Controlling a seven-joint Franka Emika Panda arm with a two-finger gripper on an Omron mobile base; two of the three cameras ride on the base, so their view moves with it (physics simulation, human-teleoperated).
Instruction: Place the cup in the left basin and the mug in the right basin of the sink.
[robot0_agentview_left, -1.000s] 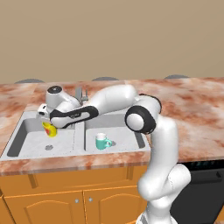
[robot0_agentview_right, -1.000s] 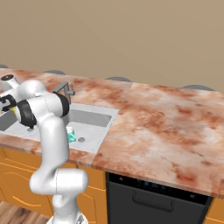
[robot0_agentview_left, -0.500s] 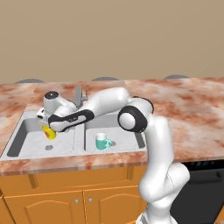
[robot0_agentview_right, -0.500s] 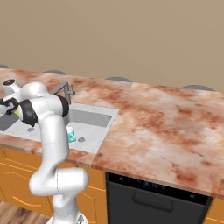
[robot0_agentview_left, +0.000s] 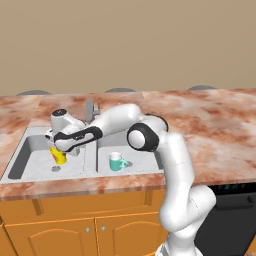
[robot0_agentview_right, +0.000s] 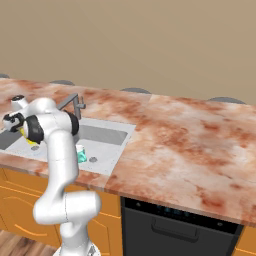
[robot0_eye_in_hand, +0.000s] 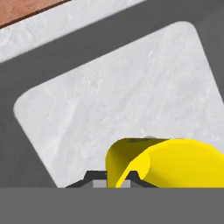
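The cup (robot0_agentview_left: 58, 156) is bright yellow, and the mug (robot0_agentview_left: 117, 161) is teal green with a white inside. The sink (robot0_agentview_left: 30, 137) is grey, its left basin (robot0_eye_in_hand: 113, 96) has a pale, speckled grey floor with darker grey walls, and the faucet (robot0_agentview_left: 92, 109) is grey too. The counter (robot0_agentview_right: 190, 145) is reddish brown with white marble swirls, the cabinets (robot0_agentview_left: 75, 225) are orange wood, the dishwasher (robot0_agentview_right: 175, 230) is black, and the wall (robot0_agentview_left: 130, 45) is plain tan.

Cup (robot0_eye_in_hand: 175, 164): we see its lower part cut by the hand view's bottom; mug (robot0_agentview_right: 81, 154) half behind the arm.
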